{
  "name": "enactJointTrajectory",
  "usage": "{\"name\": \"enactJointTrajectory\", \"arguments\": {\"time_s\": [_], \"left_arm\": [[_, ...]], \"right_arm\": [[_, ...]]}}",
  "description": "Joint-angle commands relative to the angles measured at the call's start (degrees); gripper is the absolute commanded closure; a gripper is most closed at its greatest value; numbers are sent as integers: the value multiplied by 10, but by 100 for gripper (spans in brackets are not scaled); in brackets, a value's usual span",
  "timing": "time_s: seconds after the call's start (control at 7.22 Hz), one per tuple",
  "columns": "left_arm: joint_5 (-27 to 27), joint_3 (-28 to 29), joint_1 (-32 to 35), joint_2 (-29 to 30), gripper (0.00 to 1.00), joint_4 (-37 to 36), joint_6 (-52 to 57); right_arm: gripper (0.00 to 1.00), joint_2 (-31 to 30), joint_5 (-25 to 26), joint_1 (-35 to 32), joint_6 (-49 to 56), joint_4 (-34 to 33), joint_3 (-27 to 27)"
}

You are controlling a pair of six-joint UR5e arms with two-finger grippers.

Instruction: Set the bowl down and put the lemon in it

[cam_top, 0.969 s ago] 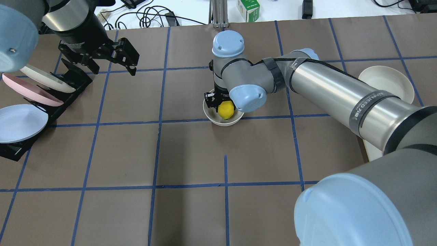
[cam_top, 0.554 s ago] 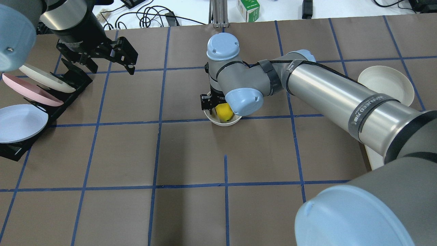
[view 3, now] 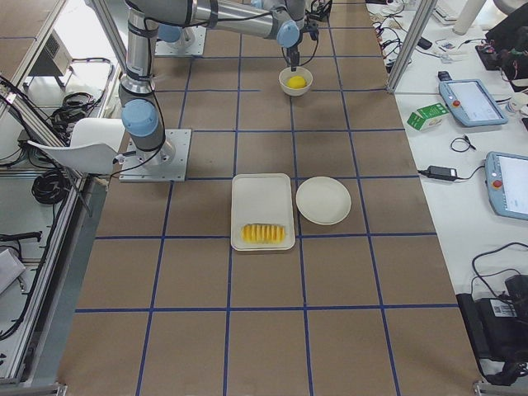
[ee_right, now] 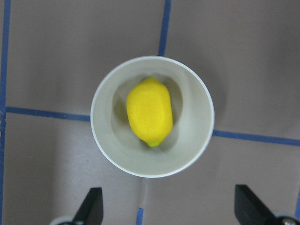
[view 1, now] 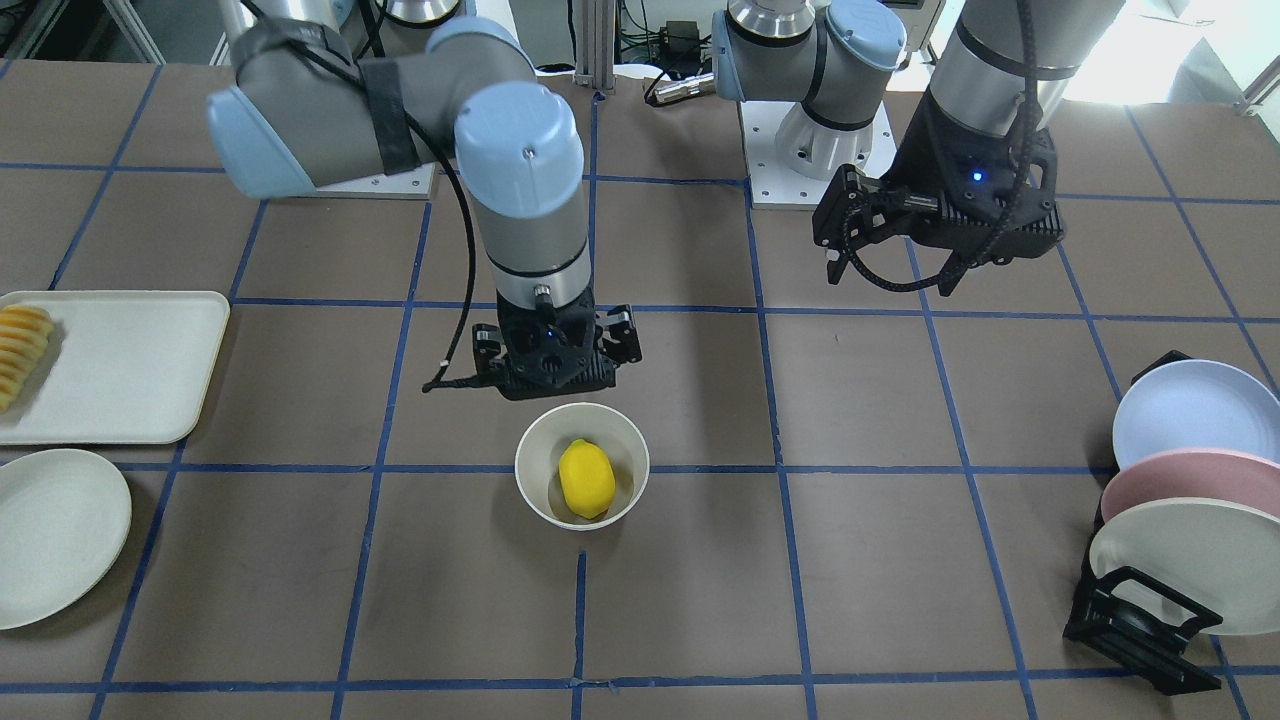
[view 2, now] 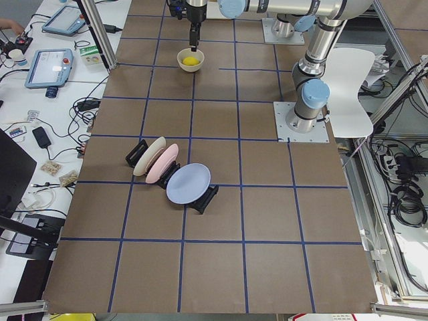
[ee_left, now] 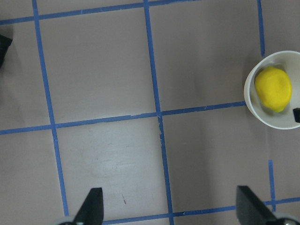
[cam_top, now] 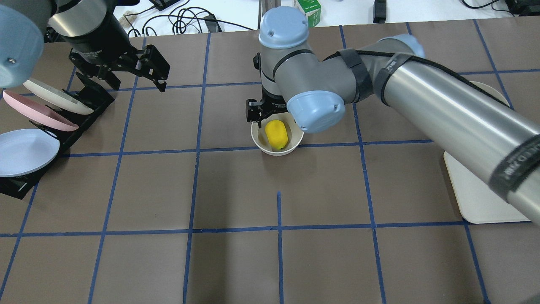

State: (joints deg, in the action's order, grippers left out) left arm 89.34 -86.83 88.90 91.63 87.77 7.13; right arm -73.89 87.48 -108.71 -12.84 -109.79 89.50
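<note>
The off-white bowl (view 1: 526, 462) stands near the table's middle on a blue tape line, and the yellow lemon (view 1: 586, 479) lies inside it. Both also show in the overhead view: bowl (cam_top: 256, 139), lemon (cam_top: 276, 134). My right gripper (view 1: 555, 368) hangs open and empty above the bowl, toward its robot-side rim. From the right wrist the lemon (ee_right: 149, 111) lies free in the bowl (ee_right: 197, 136), with the gripper (ee_right: 171, 212) spread wide. My left gripper (cam_top: 145, 69) is open and empty, hovering near the plate rack. Its wrist view has the bowl (ee_left: 274, 123) at the right edge.
A black rack (cam_top: 90, 103) with cream, pink and blue plates stands on the robot's left side. On the robot's right, a cream tray (view 1: 120, 365) carries sliced yellow food (view 1: 20, 352), next to a flat white plate (view 1: 50, 535). Cables and a green carton (cam_top: 307, 10) lie beyond the far edge.
My right gripper has let go of the lemon and risen out of the bowl. The lemon now lies free in it. The left arm has barely moved.
</note>
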Motion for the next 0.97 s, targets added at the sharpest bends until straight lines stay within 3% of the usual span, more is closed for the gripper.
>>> {"name": "enactJointTrajectory", "arguments": {"time_s": [0.0, 0.14, 0.42, 0.83], "left_arm": [[0, 0, 0, 0, 0, -1, 0], [0, -1, 0, 0, 0, 0, 0], [0, -2, 1, 0, 0, -1, 0], [1, 0, 1, 2, 0, -1, 0]], "right_arm": [[0, -93, -5, 97, 48, 115, -9], [0, -123, 2, 140, 133, 146, -6], [0, -185, -4, 150, 150, 174, 32], [0, -187, 2, 151, 157, 165, 45]]}}
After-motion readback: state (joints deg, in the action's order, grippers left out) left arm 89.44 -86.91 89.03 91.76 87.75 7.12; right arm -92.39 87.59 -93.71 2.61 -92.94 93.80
